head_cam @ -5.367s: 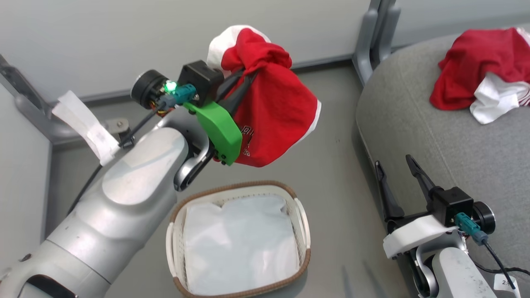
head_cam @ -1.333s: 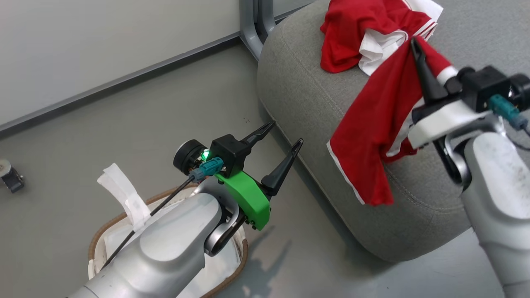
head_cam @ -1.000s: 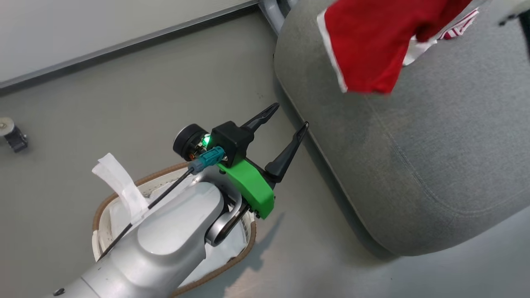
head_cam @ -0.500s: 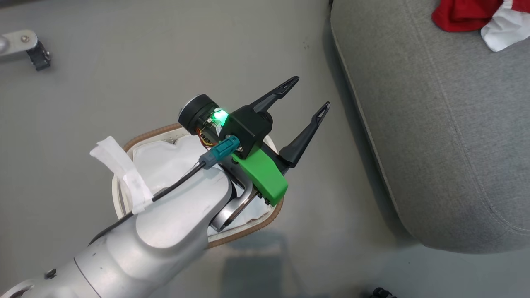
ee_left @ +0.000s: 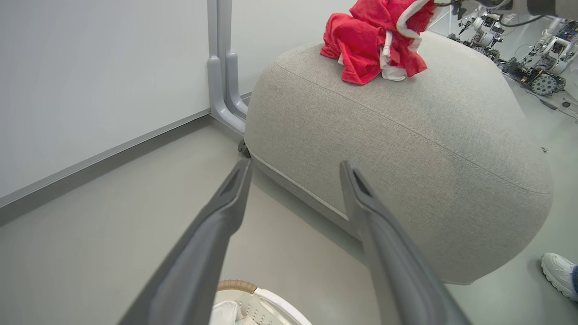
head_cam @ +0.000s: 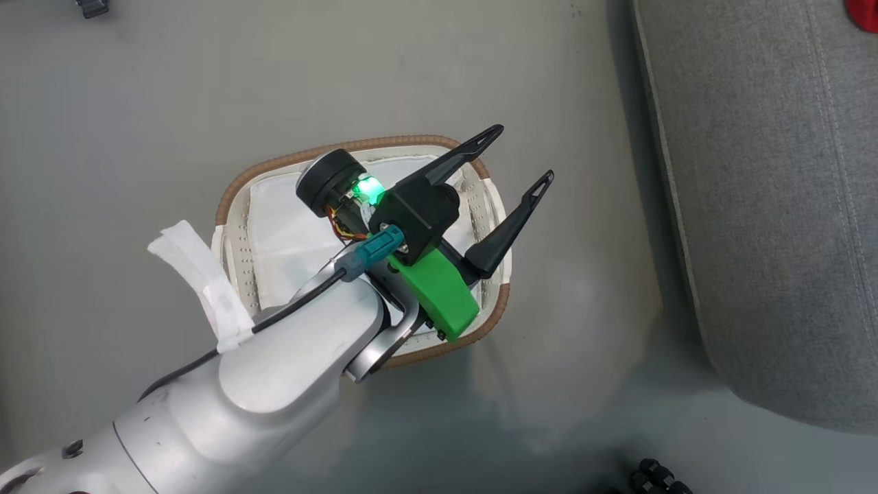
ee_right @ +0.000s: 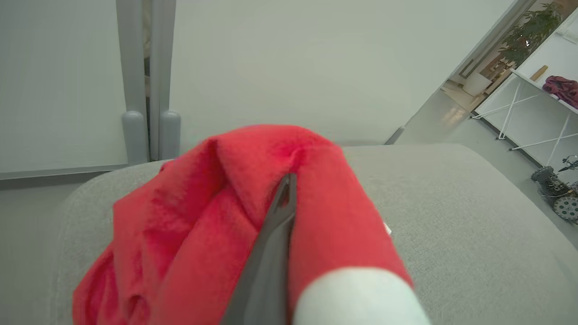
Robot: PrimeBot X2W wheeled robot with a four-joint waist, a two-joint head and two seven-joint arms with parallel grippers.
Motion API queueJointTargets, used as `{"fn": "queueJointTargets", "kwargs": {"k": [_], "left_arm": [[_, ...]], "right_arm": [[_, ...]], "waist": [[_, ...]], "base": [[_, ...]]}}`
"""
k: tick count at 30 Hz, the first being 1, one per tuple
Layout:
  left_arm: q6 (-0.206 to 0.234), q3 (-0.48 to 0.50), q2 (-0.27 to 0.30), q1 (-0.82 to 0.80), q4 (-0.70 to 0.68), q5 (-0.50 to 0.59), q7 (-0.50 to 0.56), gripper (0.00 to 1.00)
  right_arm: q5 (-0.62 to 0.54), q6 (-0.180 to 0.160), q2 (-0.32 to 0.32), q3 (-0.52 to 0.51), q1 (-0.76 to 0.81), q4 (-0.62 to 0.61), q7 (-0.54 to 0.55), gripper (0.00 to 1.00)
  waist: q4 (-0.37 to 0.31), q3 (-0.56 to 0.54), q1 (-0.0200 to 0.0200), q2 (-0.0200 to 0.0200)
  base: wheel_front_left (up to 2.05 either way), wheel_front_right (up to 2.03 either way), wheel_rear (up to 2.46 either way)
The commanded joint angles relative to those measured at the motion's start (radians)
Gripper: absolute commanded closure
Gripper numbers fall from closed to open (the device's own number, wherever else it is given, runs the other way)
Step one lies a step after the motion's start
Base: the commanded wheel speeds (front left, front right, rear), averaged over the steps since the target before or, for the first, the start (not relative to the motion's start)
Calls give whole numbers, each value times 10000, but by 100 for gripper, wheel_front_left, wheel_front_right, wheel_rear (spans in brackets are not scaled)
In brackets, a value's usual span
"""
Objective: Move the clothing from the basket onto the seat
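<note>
Left gripper: my left gripper (head_cam: 525,151) hung over the small oval white perforated plastic basket (head_cam: 288,156) with its brown woven rim, left of the large grey woven-fabric seat (head_cam: 768,206); its jaws were spread wide and held nothing.
Basket: a plain white liner (head_cam: 281,226) lay inside, with no red in the part my arm left uncovered.
Clothing: the bright red soft clothing (ee_left: 370,49) with white trim sat bunched on top of the seat, toward its far side.
Right gripper: my right gripper (ee_right: 288,180) was clenched on red fabric above the seat.
Risk: I judged that cloth draped over a finger could snag when these jaws parted and be dragged off the seat as I pulled back.
Views: the left wrist view gave the whole pile and a person's white shoe (ee_left: 557,275) on the floor beyond the seat. The head view gave the basket's inside, and the right wrist view gave my grip close up.
</note>
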Motion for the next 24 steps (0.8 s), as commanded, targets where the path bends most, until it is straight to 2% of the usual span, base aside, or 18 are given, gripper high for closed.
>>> {"fn": "queueJointTargets", "kwargs": {"k": [1, 2, 5, 6, 14, 20, 24], "left_arm": [[93, 25, 127, 18, -64, 28, 38, 0], [122, 24, 154, 72, -87, 7, 44, 0], [194, 6, 237, 201, -131, -60, 94, 0], [215, 0, 257, 239, -148, -65, 109, 0], [320, 59, 405, 660, -23, -377, -42, 0], [383, 179, 395, 1048, 187, -614, -299, 0], [427, 306, 354, 1374, 324, -809, -489, 0]], "right_arm": [[-162, -14, 151, -81, 198, 170, -158, 100], [-202, -14, 244, -159, 245, 264, -238, 100], [-325, -14, 609, -333, 465, 590, -512, 48], [-342, -14, 703, -374, 502, 655, -593, 0], [-262, -14, 1195, -434, 1081, 976, -1104, 0], [76, -14, 1508, 154, 2143, 671, -1257, 0], [539, -14, 1678, 716, 2989, 36, -1267, 0]], "waist": [[-9, -18, -1, 0], [-45, -50, -1, 0], [-177, -187, -1, 0], [-223, -240, -1, 0], [-768, -1062, -1, 0], [-995, -1903, -1, 0], [-1052, -2492, -1, 0]], "base": [[0, 0, 0], [0, 0, 0], [0, 0, 0], [0, 0, 0], [0, 0, 0], [0, 0, 0], [0, 0, 0]]}}
